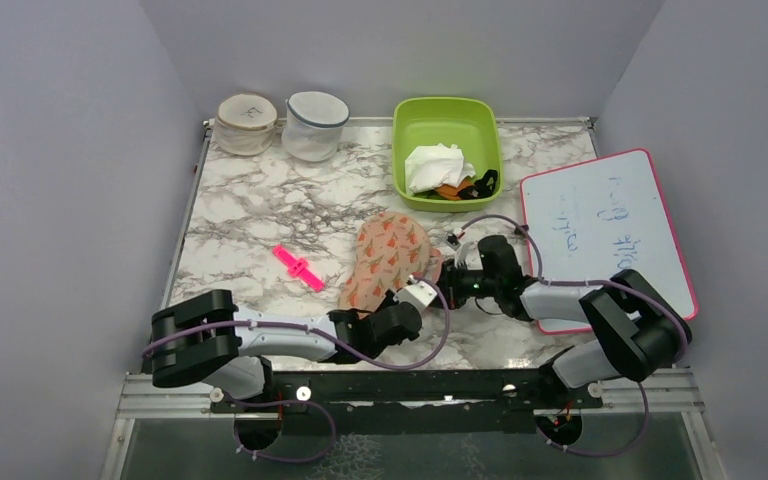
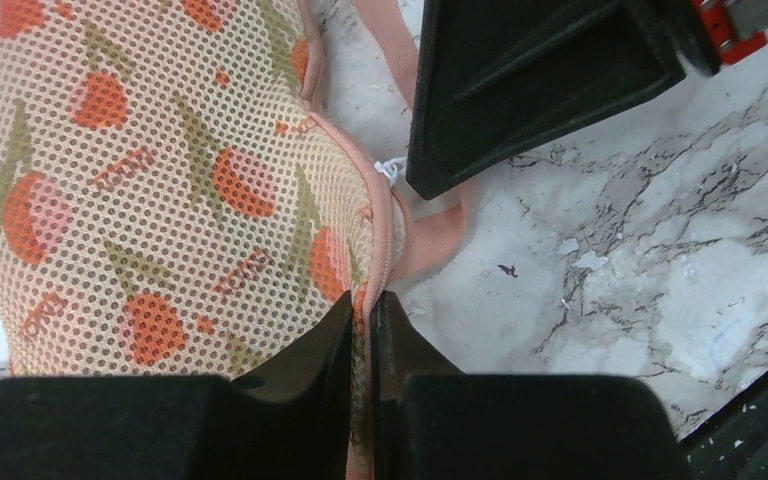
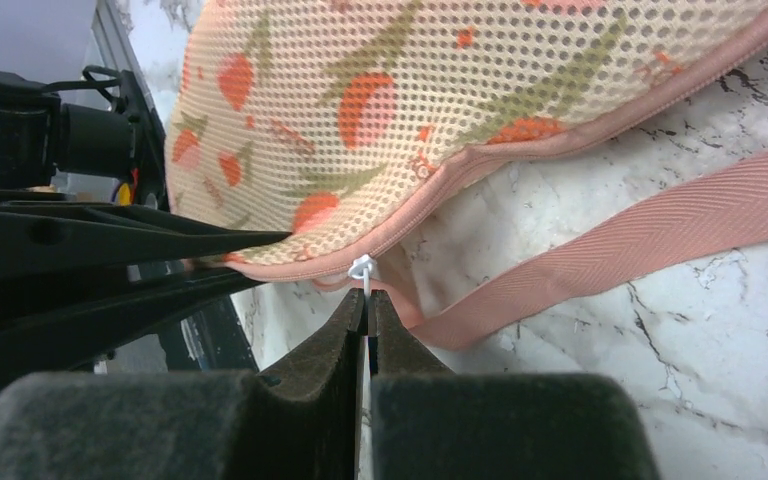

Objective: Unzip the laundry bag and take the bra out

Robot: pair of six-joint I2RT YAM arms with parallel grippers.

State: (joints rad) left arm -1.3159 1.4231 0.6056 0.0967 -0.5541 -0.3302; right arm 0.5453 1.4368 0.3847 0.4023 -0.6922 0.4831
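Observation:
The peach mesh laundry bag (image 1: 385,260) with orange-red motifs lies zipped shut at the table's middle. My left gripper (image 1: 412,300) is shut on the bag's pink zip edging at its near corner, as the left wrist view (image 2: 368,300) shows. My right gripper (image 1: 447,285) is shut on the small white zip pull (image 3: 363,268) at that same edge; the right wrist view (image 3: 368,298) shows the jaws pinching it. A pink strap (image 3: 660,225) trails from the bag over the marble. The red bra is hidden.
A green tub (image 1: 447,150) at the back holds a white cloth (image 1: 436,165) and a small black-and-orange garment (image 1: 470,187). Two round white mesh tubs (image 1: 280,124) stand at the back left. A pink clip (image 1: 297,267) lies left of the bag. A whiteboard (image 1: 610,230) lies right.

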